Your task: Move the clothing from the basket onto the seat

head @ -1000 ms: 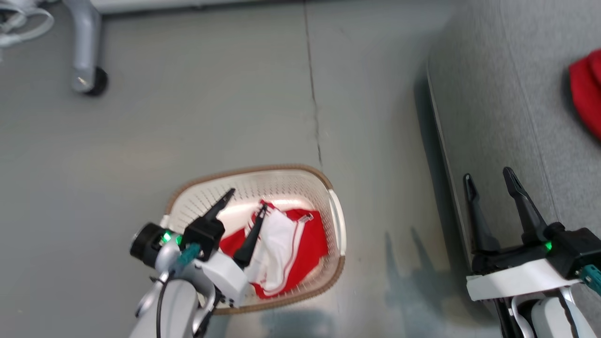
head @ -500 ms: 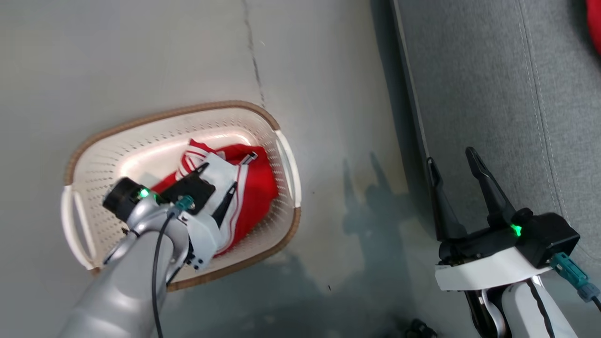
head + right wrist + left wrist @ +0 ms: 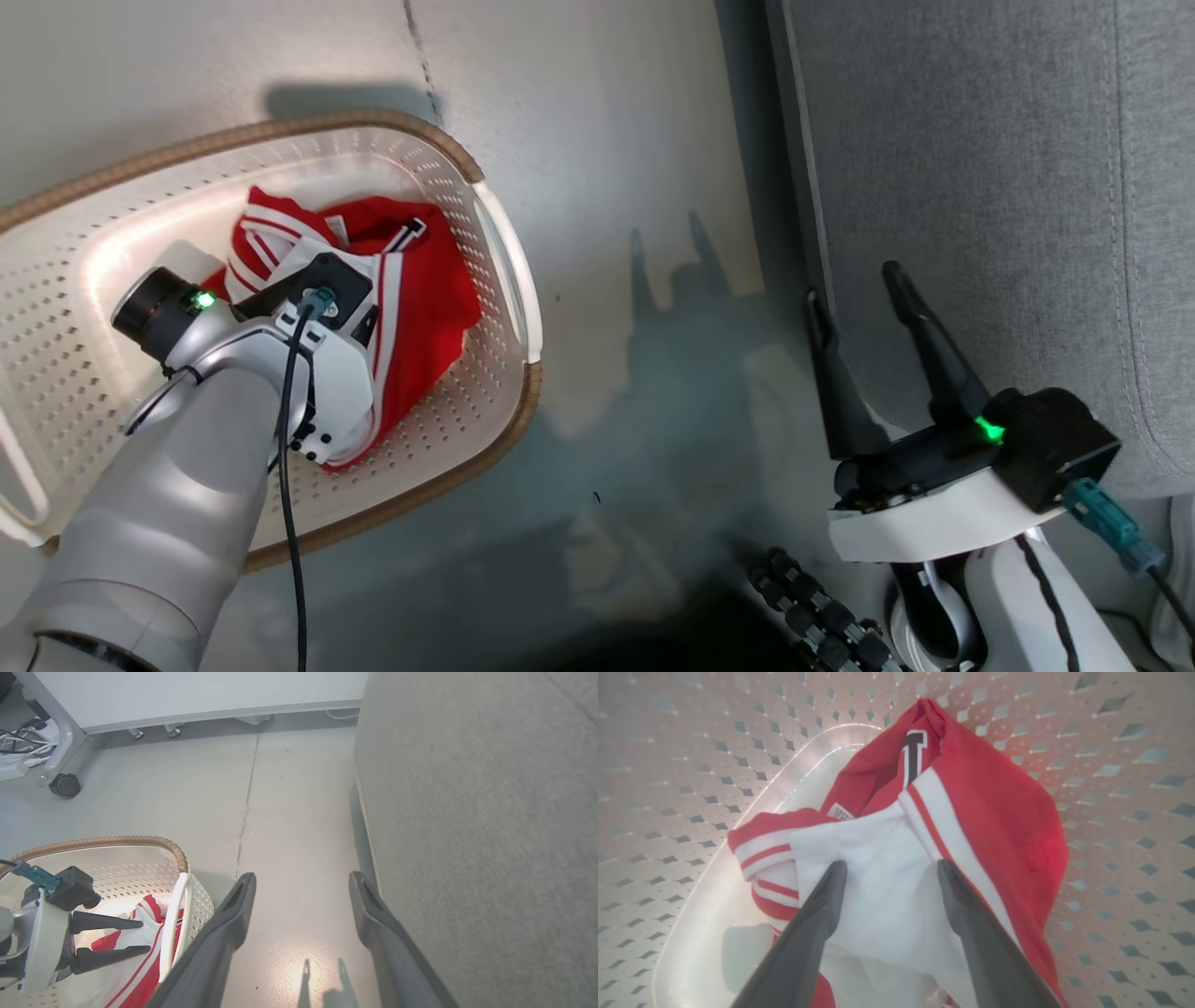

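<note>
The clothing, a red garment with white panels and stripes, lies bunched in the cream basket on the floor at the left. My left gripper points down into the basket, open, its fingertips still above the white panel of the clothing with nothing pinched. The right wrist view shows that left gripper low inside the basket. My right gripper stands open and empty over the floor beside the edge of the grey seat, which rises at the right.
A pale wheeled partition panel with a caster stands beyond the basket, with cables at its left. A crack runs along the grey floor. A black ribbed hose lies near my base.
The head camera has tilted down and shifted. My left gripper has gone down into the basket but its fingers are still above the garment. The right gripper holds open beside the seat.
</note>
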### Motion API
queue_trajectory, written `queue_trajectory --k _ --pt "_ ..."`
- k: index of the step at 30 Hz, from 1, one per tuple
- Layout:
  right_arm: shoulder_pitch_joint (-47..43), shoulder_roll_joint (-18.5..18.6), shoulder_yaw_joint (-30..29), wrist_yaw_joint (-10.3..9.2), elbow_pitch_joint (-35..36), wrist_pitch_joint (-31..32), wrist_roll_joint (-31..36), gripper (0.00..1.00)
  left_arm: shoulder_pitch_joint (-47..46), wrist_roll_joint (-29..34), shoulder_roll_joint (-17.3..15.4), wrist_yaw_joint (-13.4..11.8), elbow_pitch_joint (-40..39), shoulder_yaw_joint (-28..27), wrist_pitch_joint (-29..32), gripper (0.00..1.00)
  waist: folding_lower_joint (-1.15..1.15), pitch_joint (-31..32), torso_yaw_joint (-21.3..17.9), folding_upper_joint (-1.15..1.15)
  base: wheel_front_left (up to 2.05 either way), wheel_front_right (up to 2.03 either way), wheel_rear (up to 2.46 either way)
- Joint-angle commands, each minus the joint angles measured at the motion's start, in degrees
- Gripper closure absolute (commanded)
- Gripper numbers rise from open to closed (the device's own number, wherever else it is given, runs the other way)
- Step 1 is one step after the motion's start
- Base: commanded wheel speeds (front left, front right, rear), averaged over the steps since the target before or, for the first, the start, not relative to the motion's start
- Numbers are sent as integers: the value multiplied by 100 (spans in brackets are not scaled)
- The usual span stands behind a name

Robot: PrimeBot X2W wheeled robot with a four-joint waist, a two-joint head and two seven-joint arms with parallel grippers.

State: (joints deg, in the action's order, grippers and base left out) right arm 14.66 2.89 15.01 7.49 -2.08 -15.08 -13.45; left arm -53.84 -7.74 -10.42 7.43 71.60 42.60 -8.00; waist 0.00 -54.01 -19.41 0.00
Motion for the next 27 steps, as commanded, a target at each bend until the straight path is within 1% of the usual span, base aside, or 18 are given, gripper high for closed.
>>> queue_trajectory --k 1,5,13,20,24,27 --pt "38 -1 27 1 -3 -7 11 0 -94 -1 -40 6 41 23 65 0 0 -169 -106 0 0 0 0" --pt "99 1 149 1 -56 -7 -22 0 -253 6 -62 6 134 187 486 0 0 -300 -138 0 0 0 0" --pt "-67 2 167 1 31 -7 -71 0 -496 207 -156 -22 223 619 1505 0 0 -452 -113 0 0 0 0" --pt "-180 2 168 1 96 -7 -71 0 -558 317 -373 -642 261 722 2135 0 0 -507 -98 0 0 0 0" --pt "-185 2 152 1 109 -7 -28 0 -494 254 -423 -800 269 715 2224 0 0 -517 -104 0 0 0 0" --pt "-192 5 -25 1 179 -7 -50 0 -484 241 -426 -864 279 745 2275 0 0 -537 -97 0 0 0 0"
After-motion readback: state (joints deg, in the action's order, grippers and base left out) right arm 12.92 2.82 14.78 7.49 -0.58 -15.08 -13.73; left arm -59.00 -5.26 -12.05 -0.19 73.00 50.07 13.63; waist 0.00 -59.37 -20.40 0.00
